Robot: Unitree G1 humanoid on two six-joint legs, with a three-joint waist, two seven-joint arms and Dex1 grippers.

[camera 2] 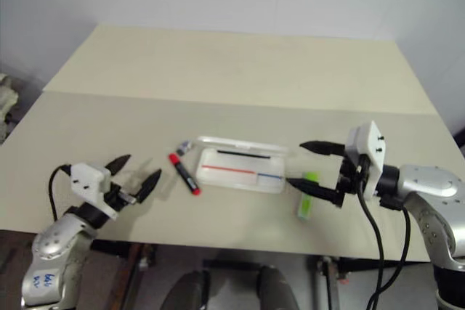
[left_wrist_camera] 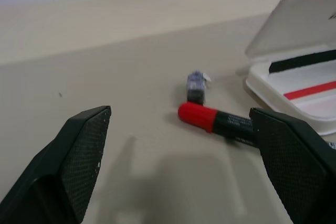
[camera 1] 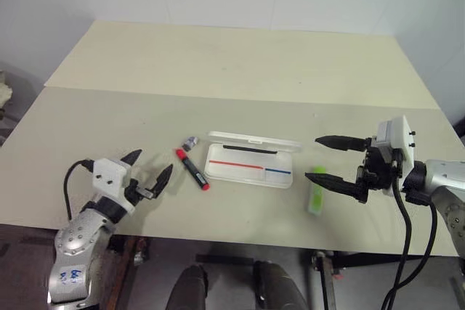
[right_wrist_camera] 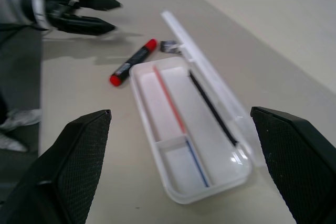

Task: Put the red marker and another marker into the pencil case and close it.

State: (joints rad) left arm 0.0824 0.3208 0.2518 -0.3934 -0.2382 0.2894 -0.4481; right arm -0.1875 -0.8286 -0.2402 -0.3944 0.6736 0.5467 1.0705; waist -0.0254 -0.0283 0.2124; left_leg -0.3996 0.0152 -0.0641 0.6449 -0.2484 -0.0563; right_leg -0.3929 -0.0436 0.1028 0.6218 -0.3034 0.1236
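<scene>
Hovering low over the near left part of the pale beige table (camera 1: 240,63), the left gripper (camera 1: 149,167) has its two black fingers spread wide with nothing between them, pointing toward the slim red marker with red ends and a black middle band (camera 1: 192,168). That marker lies flat on the table, slanted, just left of the white hard-plastic hinged pencil case (camera 1: 249,167) and apart from it. A tiny grey stub (camera 1: 191,141) sits just beyond the marker's far red end. The pencil case lies open near the table's middle, its lid tipped back on the far side, a red and a blue line showing in its tray. Just right of the case, the flat, stubby, bright light-green highlighter (camera 1: 317,190) lies on the table. Above it, the right gripper (camera 1: 325,159) hangs with its fingers wide apart and empty, pointing toward the case.
</scene>
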